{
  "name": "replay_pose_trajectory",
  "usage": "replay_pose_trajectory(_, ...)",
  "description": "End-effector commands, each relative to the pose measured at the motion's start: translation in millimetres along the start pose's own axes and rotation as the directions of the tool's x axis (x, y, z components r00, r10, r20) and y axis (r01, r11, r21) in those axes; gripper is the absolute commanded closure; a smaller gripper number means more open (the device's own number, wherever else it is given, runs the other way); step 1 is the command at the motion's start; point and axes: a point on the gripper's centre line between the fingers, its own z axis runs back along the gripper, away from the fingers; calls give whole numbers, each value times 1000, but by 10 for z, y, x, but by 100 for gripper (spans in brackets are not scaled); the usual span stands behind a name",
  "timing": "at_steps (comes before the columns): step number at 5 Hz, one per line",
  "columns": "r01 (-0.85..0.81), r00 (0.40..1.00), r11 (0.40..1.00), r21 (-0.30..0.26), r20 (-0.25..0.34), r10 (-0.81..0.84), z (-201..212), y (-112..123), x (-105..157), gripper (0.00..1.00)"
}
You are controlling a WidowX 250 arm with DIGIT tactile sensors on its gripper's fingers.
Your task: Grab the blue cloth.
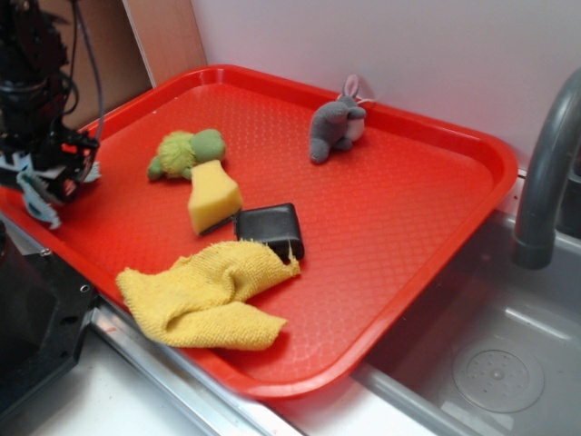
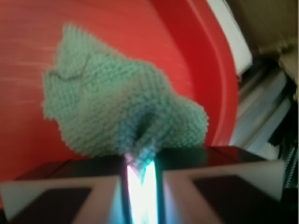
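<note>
The blue cloth (image 2: 117,109) is already in the pincer's bite; in the wrist view a pinched fold of it runs down into the narrow slit between the two jaws, and the rest of the rag fans out beyond them, hanging over the red tray (image 2: 28,70); so the cloth lies straight ahead of the gripper (image 2: 140,163), not to either side, and its bunched length runs away from the jaws along the line of their closing gap. The jaws stand almost together, clamped on that fold; I judge the grasp made, though only a small tuck of fabric sits between them and the hold looks thin.

From the exterior view the same rag shows as a pale strip (image 1: 34,195) dangling below the gripper (image 1: 56,171) at the tray's left edge (image 1: 100,123), near its far-left corner; whether the lowest fringe touches the tray I cannot tell.

Outward from there, toward the tray's middle, lie a green plush toy (image 1: 186,153) and just beside it a yellow sponge wedge (image 1: 213,198); a black block (image 1: 270,229) sits touching the larger yellow cloth (image 1: 207,295), which sprawls by the near edge; a grey stuffed animal (image 1: 336,125) stands by the far edge; all are well apart from the pincer.

The move now turns on going up, I judge; a straight rise would keep the trailing cloth clear of the tray's rim.
</note>
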Motion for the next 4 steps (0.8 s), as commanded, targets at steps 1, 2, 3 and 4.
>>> replay_pose_trajectory(1, 466, 855, 865, -184, 344, -388, 1410, -869, 54, 100)
replay_pose_trajectory(2, 671, 707, 723, -163, 434, -558, 1975, -1027, -206, 100)
replay_pose_trajectory(3, 686, 687, 712, -150, 457, -565, 2166, -955, -293, 100)
replay_pose_trajectory(4, 652, 729, 741, -160, 401, -555, 2135, -947, -267, 100)
